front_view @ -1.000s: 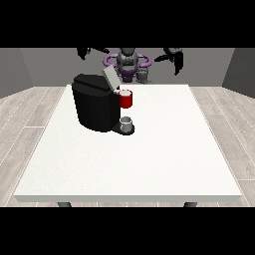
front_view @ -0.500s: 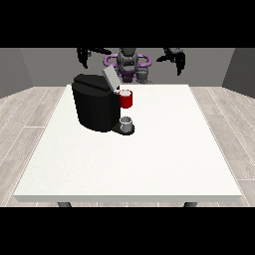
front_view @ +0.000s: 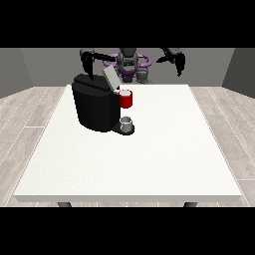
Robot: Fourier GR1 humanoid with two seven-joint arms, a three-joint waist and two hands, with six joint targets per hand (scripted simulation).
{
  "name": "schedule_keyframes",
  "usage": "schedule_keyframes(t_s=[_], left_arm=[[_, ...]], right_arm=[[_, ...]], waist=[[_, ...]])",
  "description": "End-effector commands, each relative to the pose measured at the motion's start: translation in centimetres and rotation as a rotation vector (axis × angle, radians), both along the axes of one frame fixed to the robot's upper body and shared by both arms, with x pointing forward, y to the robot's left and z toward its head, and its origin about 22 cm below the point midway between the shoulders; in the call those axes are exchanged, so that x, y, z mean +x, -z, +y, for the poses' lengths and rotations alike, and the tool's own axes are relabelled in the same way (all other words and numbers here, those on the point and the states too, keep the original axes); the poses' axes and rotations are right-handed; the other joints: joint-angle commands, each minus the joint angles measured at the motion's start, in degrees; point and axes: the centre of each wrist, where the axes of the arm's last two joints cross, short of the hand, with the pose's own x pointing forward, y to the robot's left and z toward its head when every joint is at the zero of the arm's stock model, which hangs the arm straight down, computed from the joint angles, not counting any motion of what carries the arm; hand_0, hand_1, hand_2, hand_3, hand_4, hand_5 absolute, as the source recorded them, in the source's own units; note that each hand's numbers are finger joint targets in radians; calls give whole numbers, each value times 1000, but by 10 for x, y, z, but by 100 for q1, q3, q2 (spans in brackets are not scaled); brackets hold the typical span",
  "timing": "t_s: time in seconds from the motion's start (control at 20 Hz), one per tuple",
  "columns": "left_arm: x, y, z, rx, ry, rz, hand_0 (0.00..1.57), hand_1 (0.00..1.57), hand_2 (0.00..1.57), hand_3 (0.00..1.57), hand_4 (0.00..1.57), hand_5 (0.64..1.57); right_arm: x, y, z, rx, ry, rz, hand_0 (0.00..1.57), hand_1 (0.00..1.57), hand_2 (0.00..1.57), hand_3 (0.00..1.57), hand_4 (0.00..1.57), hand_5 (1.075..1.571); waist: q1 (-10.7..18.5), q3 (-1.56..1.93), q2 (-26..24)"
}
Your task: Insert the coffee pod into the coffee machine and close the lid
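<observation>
Both hands hang raised behind the coffee machine.

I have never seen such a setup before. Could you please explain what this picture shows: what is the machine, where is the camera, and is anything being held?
The camera stands across a large white table and faces a humanoid robot, small at the top. Its two black hands hang raised in the air: the hand at the view's left above a black coffee machine, the hand at the view's right over the table's far edge. Neither holds anything. The machine's lid stands open. There is a red thing at the machine, and a grey thing sits on its base below; I cannot tell what that is.
</observation>
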Motion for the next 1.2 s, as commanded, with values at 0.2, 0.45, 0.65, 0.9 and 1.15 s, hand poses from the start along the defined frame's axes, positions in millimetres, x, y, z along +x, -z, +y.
schedule_keyframes(t_s=[0.2, 0.45, 0.65, 0.9, 1.15], left_arm=[[6, -44, 34, -4, -40, -125, 0, 0, 0, 0, 360, 1571], [-16, -36, 30, 4, -60, -109, 0, 0, 0, 0, 376, 1571], [-28, -32, 35, 20, -64, -86, 0, 0, 0, 0, 316, 1571], [-22, -40, 35, 28, -102, -130, 0, 0, 0, 0, 347, 1571], [-28, -27, 35, 50, -98, -81, 0, 0, 0, 0, 360, 1571]], right_arm=[[27, -33, 13, -33, -82, -86, 0, 0, 0, 0, 0, 1571], [30, -26, 41, -58, -131, -72, 0, 0, 0, 0, 0, 1571], [40, -44, 34, -40, -121, -63, 0, 0, 0, 0, 79, 1571], [50, -58, 49, -79, -148, -144, 0, 0, 0, 0, 127, 1571], [47, -63, 71, -177, -252, -169, 0, 0, 0, 0, 119, 1571]], waist=[[-135, 0, 714], [-180, -1, 655], [-111, -1, 580], [-116, -1, 974], [-143, -1, 830]])
